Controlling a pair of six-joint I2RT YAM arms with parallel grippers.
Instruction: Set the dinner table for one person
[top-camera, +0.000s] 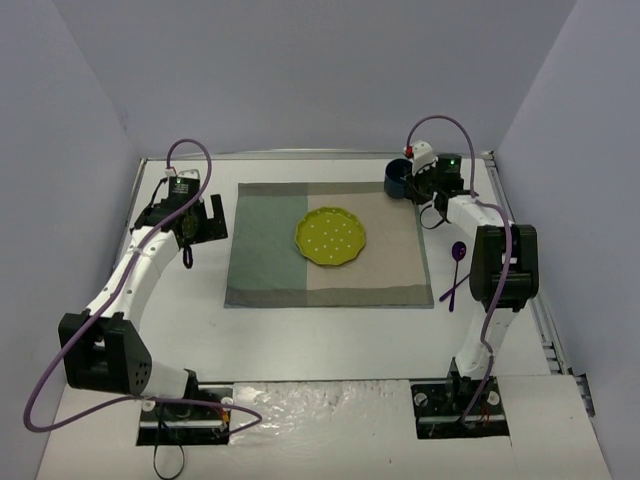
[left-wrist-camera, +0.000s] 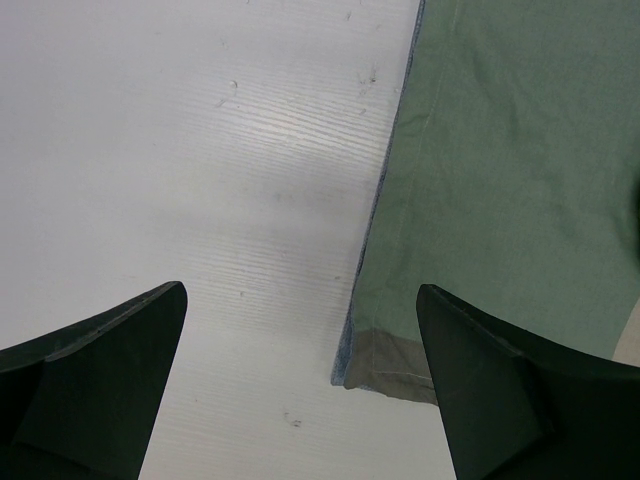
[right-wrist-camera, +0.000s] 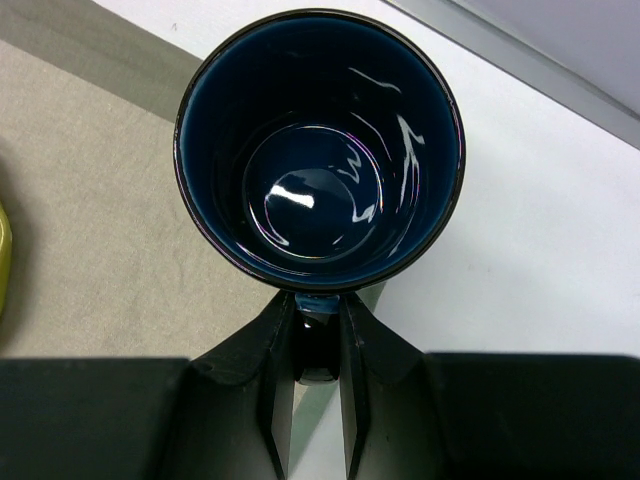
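Note:
The dinner table (top-camera: 330, 340) is a white top with a green and beige mat (top-camera: 270, 250) in its middle. A yellow-green plate (top-camera: 330, 238) lies on the mat. A dark blue mug (right-wrist-camera: 318, 150) stands upright over the mat's far right corner (top-camera: 398, 178). My right gripper (right-wrist-camera: 318, 310) is shut on its handle, reaching in from the right (top-camera: 418, 182). I cannot tell whether the mug rests on the surface or hangs just above it. My left gripper (left-wrist-camera: 303, 300) is open and empty, above bare table beside a corner of the mat (left-wrist-camera: 390, 370), left of the mat (top-camera: 205, 222).
A purple spoon (top-camera: 457, 268) lies on the table just right of the mat. A thin dark object (top-camera: 187, 256) lies under my left arm; I cannot tell what it is. A metal rail (top-camera: 545, 320) runs along the table's right edge. Grey walls close in three sides.

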